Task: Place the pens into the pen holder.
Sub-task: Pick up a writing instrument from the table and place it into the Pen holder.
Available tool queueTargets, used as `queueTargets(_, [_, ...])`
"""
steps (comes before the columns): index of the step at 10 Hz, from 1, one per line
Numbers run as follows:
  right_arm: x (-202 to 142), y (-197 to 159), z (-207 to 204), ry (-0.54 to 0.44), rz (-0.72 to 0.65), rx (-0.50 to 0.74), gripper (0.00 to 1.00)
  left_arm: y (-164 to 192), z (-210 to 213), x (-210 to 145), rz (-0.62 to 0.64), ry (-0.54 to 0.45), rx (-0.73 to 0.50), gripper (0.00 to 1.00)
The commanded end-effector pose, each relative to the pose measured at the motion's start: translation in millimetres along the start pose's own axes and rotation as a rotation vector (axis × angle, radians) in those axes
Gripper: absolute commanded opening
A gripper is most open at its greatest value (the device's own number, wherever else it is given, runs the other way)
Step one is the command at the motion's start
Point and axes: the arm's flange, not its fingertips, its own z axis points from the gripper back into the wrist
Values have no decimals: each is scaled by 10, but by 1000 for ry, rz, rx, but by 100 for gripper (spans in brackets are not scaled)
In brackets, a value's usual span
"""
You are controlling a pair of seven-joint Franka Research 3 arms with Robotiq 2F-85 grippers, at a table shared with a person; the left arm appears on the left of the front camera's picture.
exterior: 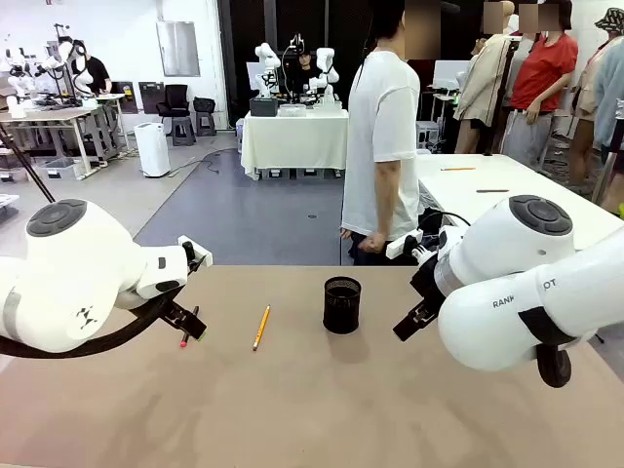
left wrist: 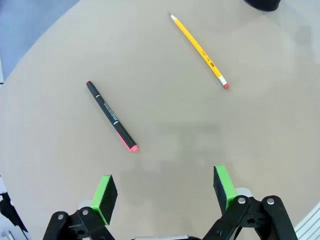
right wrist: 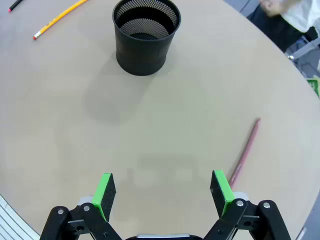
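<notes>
Pen holder (left wrist: 262, 4) sits clipped atop left wrist view; left pincer (left wrist: 164, 191) and right pincer (right wrist: 163, 192) gape empty.

Bright, even indoor light, soft faint shadows; wrist views bow at the edges.

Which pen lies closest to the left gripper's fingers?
The black pen with the pink end, lying just ahead of them; the yellow pencil lies farther off.
</notes>
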Motion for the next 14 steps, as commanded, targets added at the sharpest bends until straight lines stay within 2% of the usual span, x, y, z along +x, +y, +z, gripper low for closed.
queueTargets(1, [0, 0, 0, 0, 0, 0, 100, 0, 2, 1, 0, 0, 0, 100])
queueTargets(14, [0, 0, 0, 0, 0, 0, 100, 0, 2, 1, 0, 0, 0, 100])
